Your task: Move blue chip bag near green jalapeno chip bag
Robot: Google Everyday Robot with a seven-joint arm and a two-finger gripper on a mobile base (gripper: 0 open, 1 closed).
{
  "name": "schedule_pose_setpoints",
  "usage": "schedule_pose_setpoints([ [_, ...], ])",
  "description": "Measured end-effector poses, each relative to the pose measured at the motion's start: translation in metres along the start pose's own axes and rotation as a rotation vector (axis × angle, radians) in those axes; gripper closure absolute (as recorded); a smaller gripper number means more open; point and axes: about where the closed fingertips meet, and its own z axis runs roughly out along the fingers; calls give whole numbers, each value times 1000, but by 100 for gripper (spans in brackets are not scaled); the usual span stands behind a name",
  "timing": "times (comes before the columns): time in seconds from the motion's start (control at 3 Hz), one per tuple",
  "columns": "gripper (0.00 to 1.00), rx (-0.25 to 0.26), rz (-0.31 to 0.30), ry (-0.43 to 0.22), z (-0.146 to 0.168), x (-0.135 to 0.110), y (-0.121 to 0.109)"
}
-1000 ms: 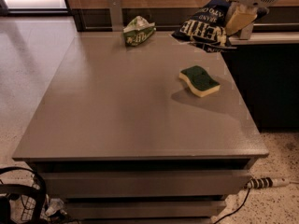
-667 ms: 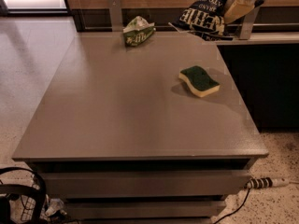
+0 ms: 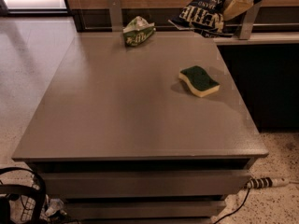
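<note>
The blue chip bag is dark navy with white block lettering. It hangs in the air above the table's far right corner, tilted. My gripper is at the top right and is shut on the bag's right end. The green jalapeno chip bag is small, green and white, and lies at the table's far edge, left of the blue bag. A gap of bare table lies between the two bags.
The grey table has a green-topped yellow sponge on its right side. A wooden wall and a dark ledge run behind the table. Cables and a power strip lie on the floor in front.
My gripper has carried the blue chip bag slightly up and left. The green bag and the sponge have not moved.
</note>
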Motion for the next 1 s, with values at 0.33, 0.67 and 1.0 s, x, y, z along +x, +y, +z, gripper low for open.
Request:
schedule_pose_setpoints([
  [0.33, 100, 15, -79, -9, 38, -7, -15],
  [0.67, 100, 7, -120, -31, 90, -6, -33],
  [1.0, 100, 11, -104, -49, 138, -1, -49],
])
